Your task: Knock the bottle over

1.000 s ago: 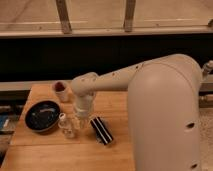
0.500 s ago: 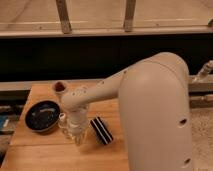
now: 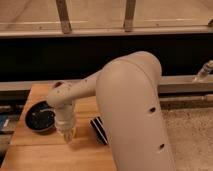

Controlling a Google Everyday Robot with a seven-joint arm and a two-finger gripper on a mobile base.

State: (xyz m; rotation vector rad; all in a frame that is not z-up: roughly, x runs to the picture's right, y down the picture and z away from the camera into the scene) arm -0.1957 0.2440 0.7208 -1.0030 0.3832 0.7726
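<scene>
My gripper (image 3: 65, 131) points down at the wooden table (image 3: 35, 150), between the black bowl and the black striped bar. It stands just where the small clear bottle stood. The bottle is hidden behind the gripper and wrist, so I cannot tell whether it is upright or touched. The whitish cup with a dark red inside (image 3: 57, 85) shows only as a rim behind the arm's elbow, at the back of the table.
A black round bowl (image 3: 40, 116) lies on the table left of the gripper. A black flat striped bar (image 3: 98, 130) lies just right of it, partly behind my arm. The big white arm covers the table's right side. A dark ledge runs behind.
The arm has swung forward and down. The gripper moved from just right of the bottle to the bottle's spot and now covers the bottle.
</scene>
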